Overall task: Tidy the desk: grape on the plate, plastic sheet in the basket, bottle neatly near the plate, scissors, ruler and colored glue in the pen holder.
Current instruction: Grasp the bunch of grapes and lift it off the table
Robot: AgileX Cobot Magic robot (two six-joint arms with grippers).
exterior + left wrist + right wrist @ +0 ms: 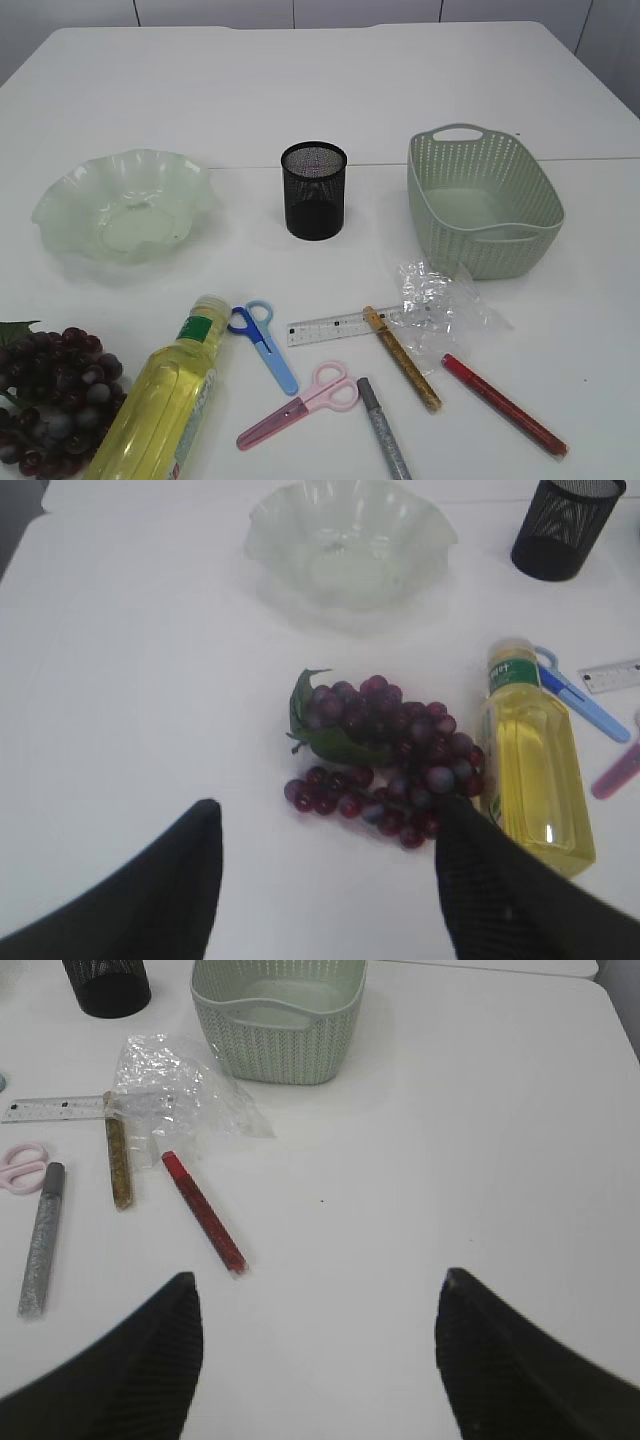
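No step is complete. The grape bunch and bottle lie on the counter near the empty plate. The plastic sheet rests beside the basket. Both claws, left claw and right claw, hover spread, apparently holding nothing.

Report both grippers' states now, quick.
Left gripper: open, holding nothing, above the grapes.
Right gripper: open, holding nothing, over bare table.
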